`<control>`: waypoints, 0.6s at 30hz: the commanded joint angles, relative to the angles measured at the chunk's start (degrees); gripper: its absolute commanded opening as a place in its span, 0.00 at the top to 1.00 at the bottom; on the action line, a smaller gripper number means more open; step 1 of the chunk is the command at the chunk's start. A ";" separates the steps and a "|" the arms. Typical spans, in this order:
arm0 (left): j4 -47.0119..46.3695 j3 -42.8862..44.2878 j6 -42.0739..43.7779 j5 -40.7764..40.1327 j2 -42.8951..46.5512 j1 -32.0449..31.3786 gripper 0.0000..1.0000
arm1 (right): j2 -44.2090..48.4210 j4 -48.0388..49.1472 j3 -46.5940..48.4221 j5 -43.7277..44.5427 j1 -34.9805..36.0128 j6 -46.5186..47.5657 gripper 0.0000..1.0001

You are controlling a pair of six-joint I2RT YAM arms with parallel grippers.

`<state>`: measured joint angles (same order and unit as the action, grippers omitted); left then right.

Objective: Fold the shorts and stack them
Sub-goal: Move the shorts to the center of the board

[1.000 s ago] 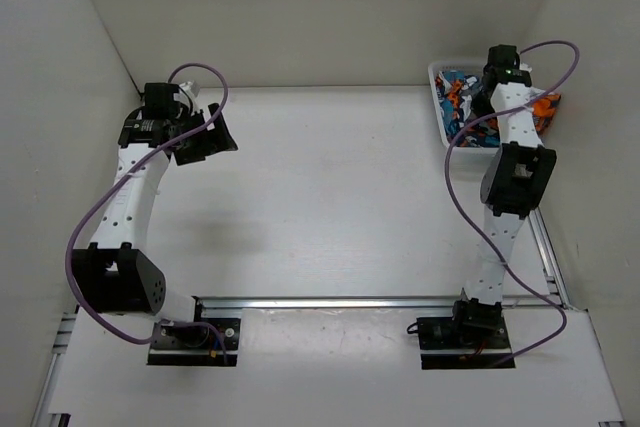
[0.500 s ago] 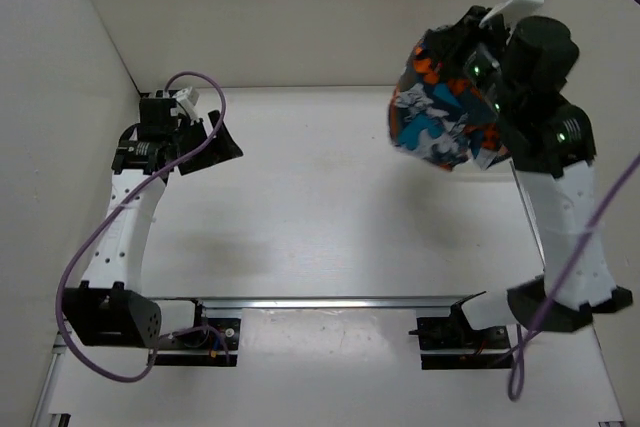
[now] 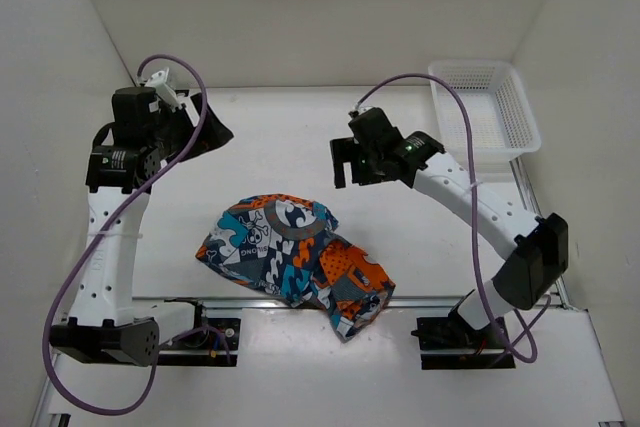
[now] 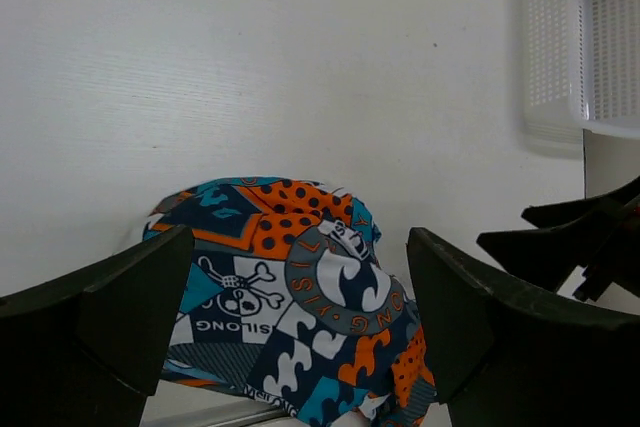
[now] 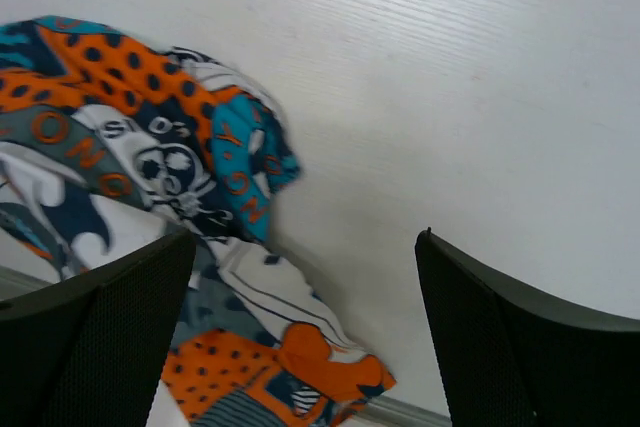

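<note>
The shorts lie in a crumpled heap on the white table near its front edge, with one corner over the metal rail. My right gripper hovers open above and behind the heap and holds nothing. In the right wrist view the shorts lie below and left of the open gripper. My left gripper stands open at the back left, well away from the fabric. In the left wrist view the shorts show between the wide-spread fingers of that gripper, far beneath them.
A white mesh basket stands at the back right corner, with nothing showing inside; in the left wrist view the basket is at the upper right. A metal rail runs along the table's front. White walls close in on three sides.
The right arm lifted the shorts out of the basket, swung them across to the table's front middle, then opened and let them drop. The left arm rose a little.
</note>
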<state>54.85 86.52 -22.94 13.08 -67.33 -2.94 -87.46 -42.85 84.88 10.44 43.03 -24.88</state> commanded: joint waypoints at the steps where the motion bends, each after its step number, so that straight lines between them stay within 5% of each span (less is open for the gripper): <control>1: 3.51 0.76 1.85 3.00 -0.61 -2.15 0.01 | 9.57 -3.30 2.05 6.78 -0.49 -0.43 0.06; 4: 3.51 -6.58 0.54 3.53 -0.61 -6.19 0.05 | 15.90 -1.45 -4.27 5.93 -4.25 -1.22 0.23; 6: 2.72 -11.70 -1.66 2.75 -0.61 -8.65 0.03 | 17.41 -1.45 -9.96 1.98 -6.10 -1.92 0.24; 8: 1.15 -18.91 -5.18 0.56 -0.08 -12.17 0.00 | 17.94 -1.45 -13.85 -5.47 -6.64 -2.44 0.07; 10: -0.35 -23.48 -6.59 1.15 -0.08 -14.71 0.00 | 17.94 -0.05 -19.38 -9.63 -4.02 -3.15 0.00; 14: -4.04 -32.71 -10.53 -0.50 -2.62 -15.25 0.00 | 16.71 5.23 -26.60 -13.95 3.63 -6.04 0.00; 18: -10.71 -32.91 -12.57 -2.62 -7.36 -15.25 0.00 | 8.90 9.44 -27.66 -13.95 9.69 -6.76 0.00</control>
<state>52.10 52.45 -32.67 12.56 -73.21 -18.17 -76.49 -39.18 56.42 -0.36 49.71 -30.11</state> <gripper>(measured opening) 0.994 0.996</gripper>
